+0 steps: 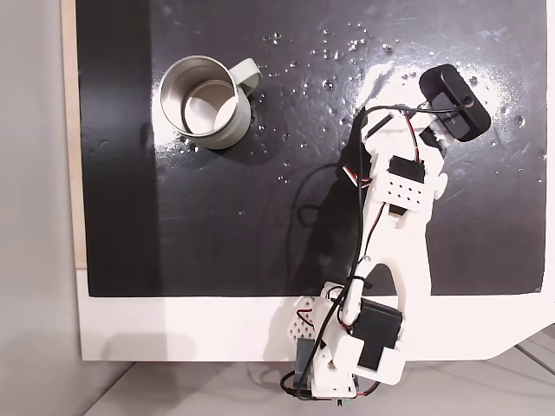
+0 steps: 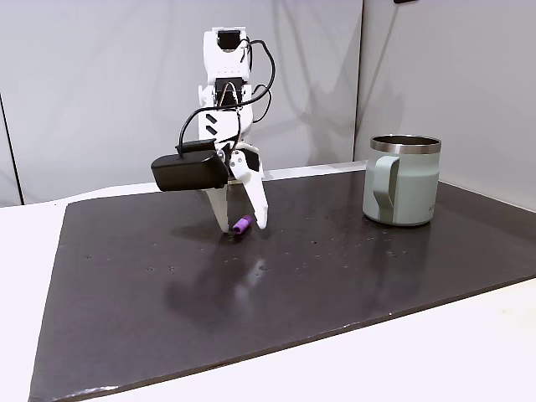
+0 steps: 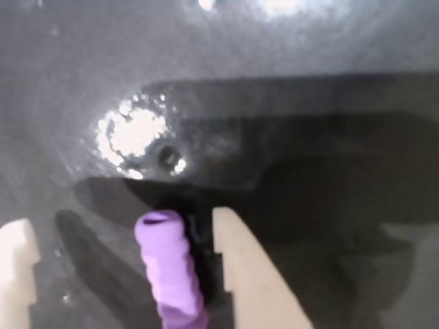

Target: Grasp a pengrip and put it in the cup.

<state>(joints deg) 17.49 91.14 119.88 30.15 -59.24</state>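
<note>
The purple ribbed pengrip (image 2: pixel 242 224) lies on the black mat between my gripper's (image 2: pixel 243 227) two white fingers, which point down at the mat. In the wrist view the pengrip (image 3: pixel 168 267) sits close against the right finger (image 3: pixel 240 274), with a wide gap to the left finger (image 3: pixel 17 260); my gripper (image 3: pixel 122 229) is open. The silver-grey cup (image 2: pixel 402 180) with its pale handle stands upright well to the right in this fixed view. Seen from above, the cup (image 1: pixel 204 102) is at the upper left, far from the arm, and the black wrist camera (image 1: pixel 455 113) covers the fingers.
The black mat (image 1: pixel 217 234) lies on a white table (image 1: pixel 173 329). The arm's base (image 1: pixel 355 355) stands at the table's near edge in the top-down fixed view. Bright glare spots (image 3: pixel 134 133) mark the mat. A grey wall (image 2: pixel 84 84) stands behind.
</note>
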